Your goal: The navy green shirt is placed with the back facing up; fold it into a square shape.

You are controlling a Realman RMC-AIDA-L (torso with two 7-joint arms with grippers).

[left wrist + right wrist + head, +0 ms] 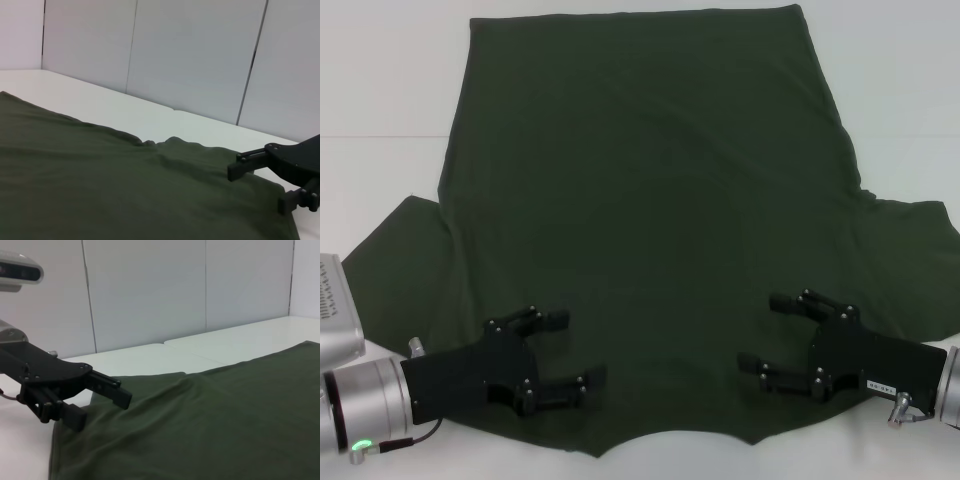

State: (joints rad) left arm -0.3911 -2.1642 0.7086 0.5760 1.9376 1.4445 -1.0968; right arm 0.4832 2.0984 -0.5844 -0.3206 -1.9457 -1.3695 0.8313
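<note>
Navy green shirt [650,200] flat on table [380,90], collar edge nearest robot; left gripper [563,350] and right gripper [770,332] over near edge, fingers apart; risk: uneven pinch, skewed fold.

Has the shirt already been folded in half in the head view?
No, the navy green shirt lies spread flat with both sleeves out, and both end effectors, left and right, sit open near its collar edge.

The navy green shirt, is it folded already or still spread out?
Spread out. The navy green shirt lies flat on the white table, both sleeves out to the sides, no fold visible.
</note>
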